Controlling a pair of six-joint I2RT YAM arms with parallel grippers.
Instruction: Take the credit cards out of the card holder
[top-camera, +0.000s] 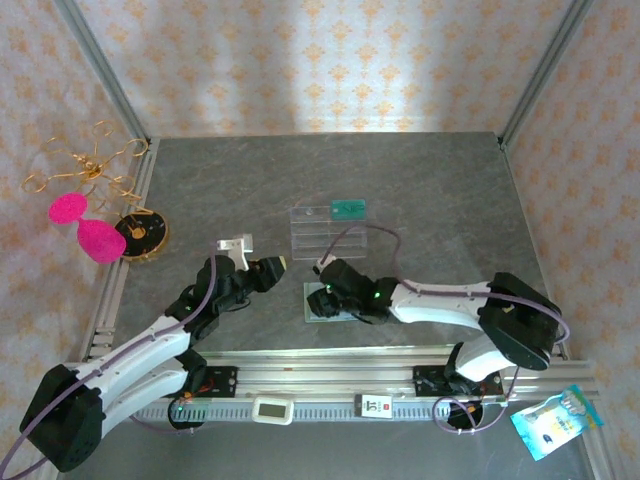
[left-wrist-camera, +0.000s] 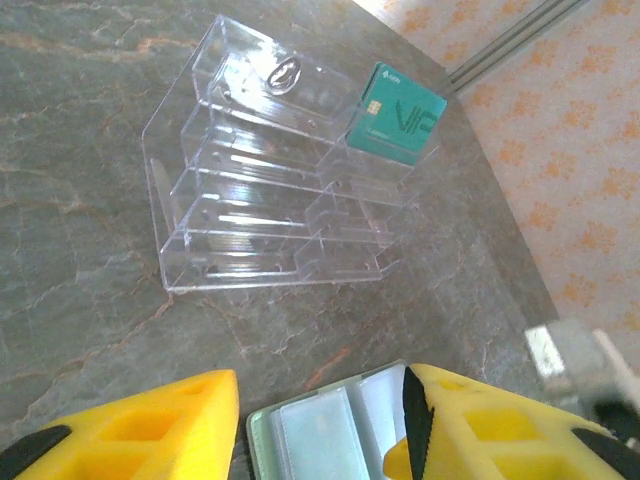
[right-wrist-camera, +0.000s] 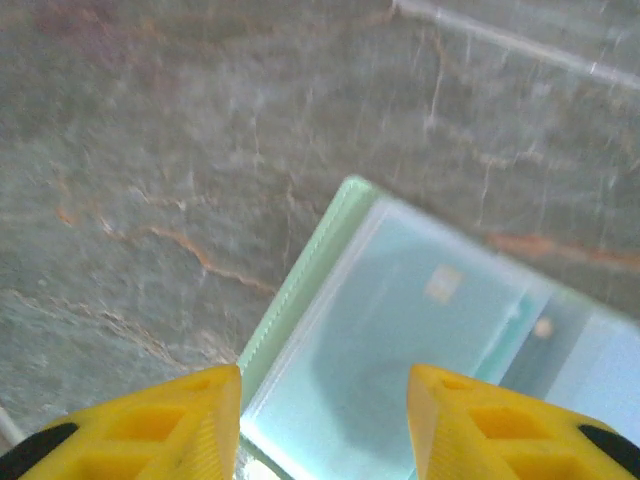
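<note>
Clear tray (left-wrist-camera: 255, 185) beyond card holder (left-wrist-camera: 320, 440)

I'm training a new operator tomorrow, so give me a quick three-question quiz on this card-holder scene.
1. True or false: a teal card stands in the clear tray.
2. The card holder lies: A) folded shut, B) open on the table, C) inside the tray.
3. Fill in: the teal card's large letters read ___.
Key: 1 true; 2 B; 3 VIP.
</note>
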